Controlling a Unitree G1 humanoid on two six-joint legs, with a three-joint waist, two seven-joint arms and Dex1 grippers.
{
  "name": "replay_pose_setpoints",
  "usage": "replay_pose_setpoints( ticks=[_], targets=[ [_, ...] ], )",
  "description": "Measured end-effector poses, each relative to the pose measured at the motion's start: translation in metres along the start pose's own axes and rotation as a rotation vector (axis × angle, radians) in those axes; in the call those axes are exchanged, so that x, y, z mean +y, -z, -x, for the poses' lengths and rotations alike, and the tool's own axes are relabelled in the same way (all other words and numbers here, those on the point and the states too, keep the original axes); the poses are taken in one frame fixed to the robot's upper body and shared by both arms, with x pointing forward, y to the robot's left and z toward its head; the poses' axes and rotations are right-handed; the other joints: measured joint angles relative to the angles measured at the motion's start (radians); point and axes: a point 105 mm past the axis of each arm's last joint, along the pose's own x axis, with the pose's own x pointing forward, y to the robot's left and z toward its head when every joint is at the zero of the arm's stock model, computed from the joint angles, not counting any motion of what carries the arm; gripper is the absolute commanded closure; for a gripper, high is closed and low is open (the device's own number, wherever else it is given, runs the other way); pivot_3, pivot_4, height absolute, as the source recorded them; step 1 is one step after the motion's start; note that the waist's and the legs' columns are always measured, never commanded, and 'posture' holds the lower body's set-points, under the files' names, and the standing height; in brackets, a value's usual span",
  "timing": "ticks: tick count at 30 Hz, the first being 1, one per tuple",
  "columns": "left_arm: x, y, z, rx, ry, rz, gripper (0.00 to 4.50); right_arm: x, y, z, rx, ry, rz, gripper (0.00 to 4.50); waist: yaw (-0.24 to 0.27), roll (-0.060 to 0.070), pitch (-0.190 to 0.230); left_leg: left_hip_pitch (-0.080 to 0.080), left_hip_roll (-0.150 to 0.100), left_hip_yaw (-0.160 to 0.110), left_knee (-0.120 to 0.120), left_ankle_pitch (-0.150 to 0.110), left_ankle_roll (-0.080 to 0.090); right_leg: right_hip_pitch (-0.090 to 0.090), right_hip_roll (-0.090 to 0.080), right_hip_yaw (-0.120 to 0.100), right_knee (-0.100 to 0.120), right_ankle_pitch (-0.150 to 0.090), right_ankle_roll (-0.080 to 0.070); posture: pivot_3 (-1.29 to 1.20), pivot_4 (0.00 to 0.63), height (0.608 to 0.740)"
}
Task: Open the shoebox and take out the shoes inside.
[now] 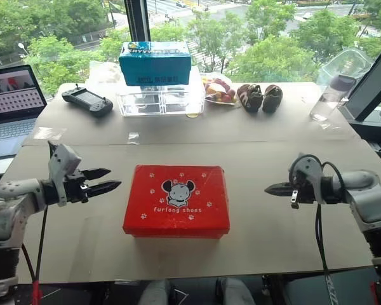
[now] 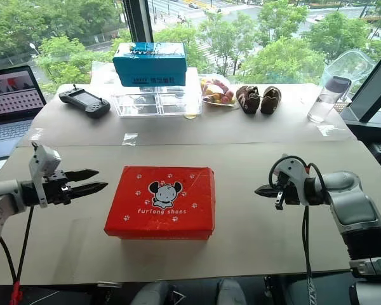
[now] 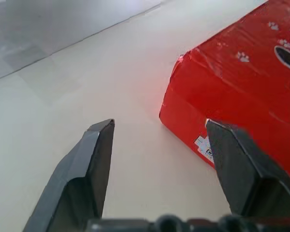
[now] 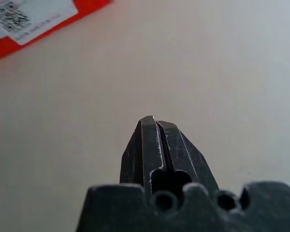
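The red shoebox lies shut on the table's near middle, with a cartoon dog and white paw prints on its lid. The shoes are hidden inside it. My left gripper hovers a short way off the box's left side, open and empty, pointing toward it. In the left wrist view the box's corner sits just past the spread fingertips. My right gripper hangs off the box's right side, shut on nothing, apart from it. A white label on the box's side shows in the right wrist view.
At the table's back stand a teal-blue box on a clear plastic case, a black handheld controller, a clear plastic bag of fruit, dark brown shoes and a water bottle. A laptop sits at the far left.
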Motion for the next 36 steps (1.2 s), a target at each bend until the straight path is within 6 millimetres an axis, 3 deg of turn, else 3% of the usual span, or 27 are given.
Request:
replay_pose_setpoints(
  ticks=[3,5,11,15,19,26,32,36],
  targets=[
    [0.002,-0.038,0.016,-0.071,0.032,-0.039,0.02,0.031,-0.004,0.006,0.027,-0.143,-0.03,4.5,0.001,-0.001,0.0,0.003,0.0,0.0,0.0,-0.003,0.005,0.003,0.0,0.0,0.0,-0.001,0.001,0.0,0.15,0.74],
    [0.0,-0.055,0.02,-0.112,0.066,-0.059,0.02,0.047,0.007,-0.003,0.062,-0.212,-0.062,4.5,0.003,-0.001,0.0,0.004,0.0,0.0,0.0,-0.004,0.005,0.004,0.0,0.0,-0.001,-0.001,0.002,0.0,0.15,0.74],
    [-0.025,-0.061,0.021,-0.029,0.223,-0.117,0.02,0.077,0.028,-0.051,0.002,-0.365,-0.187,4.5,0.001,-0.003,0.002,0.002,-0.001,0.002,0.0,0.0,-0.002,0.0,0.0,0.002,0.001,-0.002,0.002,0.0,0.15,0.74],
    [-0.039,-0.054,0.027,0.043,0.305,-0.13,0.02,0.082,0.03,-0.063,-0.031,-0.392,-0.22,4.5,0.002,-0.003,0.002,0.002,-0.001,0.003,0.0,0.0,-0.001,0.0,0.0,0.003,0.0,-0.002,0.003,0.0,0.15,0.74],
    [-0.045,-0.04,0.035,0.091,0.356,-0.114,0.02,0.092,0.019,-0.076,-0.11,-0.469,-0.244,4.5,0.002,-0.004,0.002,0.002,0.0,0.002,0.0,0.0,-0.002,0.0,0.0,0.003,0.001,-0.003,0.002,0.0,0.15,0.74],
    [-0.047,-0.032,0.047,0.106,0.353,-0.221,0.02,0.079,0.002,-0.103,-0.2,-0.429,-0.217,4.5,0.001,-0.004,0.002,0.002,0.0,0.002,0.0,0.0,-0.002,0.0,0.0,0.003,0.001,-0.003,0.002,0.0,0.15,0.74],
    [-0.035,-0.008,0.062,0.143,0.295,-0.202,0.02,0.08,-0.006,-0.101,-0.25,-0.452,-0.238,4.5,0.0,-0.004,0.002,0.002,0.0,0.003,0.0,0.0,-0.002,-0.001,0.0,0.003,0.001,-0.003,0.001,0.0,0.15,0.74],
    [-0.031,0.002,0.075,0.15,0.255,-0.184,0.02,0.073,-0.032,-0.088,-0.363,-0.435,-0.229,4.5,-0.002,-0.003,0.002,0.002,0.001,0.003,0.0,-0.001,-0.003,-0.001,0.0,0.004,0.001,-0.003,0.001,0.0,0.15,0.74]
  ],
)
